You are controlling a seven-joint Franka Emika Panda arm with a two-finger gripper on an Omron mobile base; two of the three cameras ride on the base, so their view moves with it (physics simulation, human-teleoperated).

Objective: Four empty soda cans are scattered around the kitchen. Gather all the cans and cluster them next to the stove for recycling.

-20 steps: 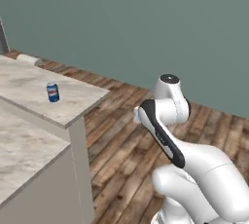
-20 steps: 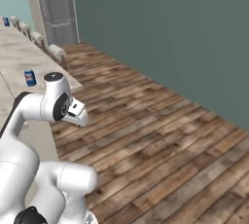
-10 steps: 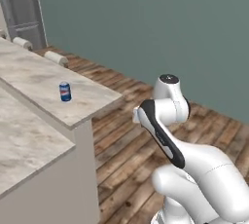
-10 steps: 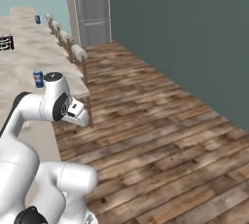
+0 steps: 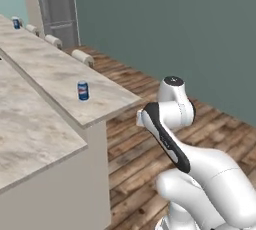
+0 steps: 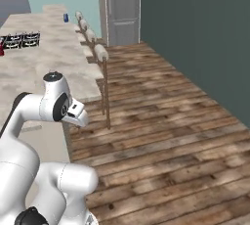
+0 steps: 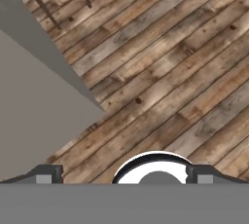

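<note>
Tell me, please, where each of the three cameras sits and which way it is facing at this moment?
Left base view: behind the arm's left, looking forward-down over the counter with a blue soda can; the white arm rises lower right.
Right base view: behind its right, facing the wooden floor, stools and stove; arm lower left.
Hand view: on the hand, looking down at floor; the gripper fingertips show, spread.
Both base views share the counter and far can.

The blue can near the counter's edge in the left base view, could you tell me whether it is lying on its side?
No, the blue can stands upright on the counter, with its silvery top facing up.
</note>
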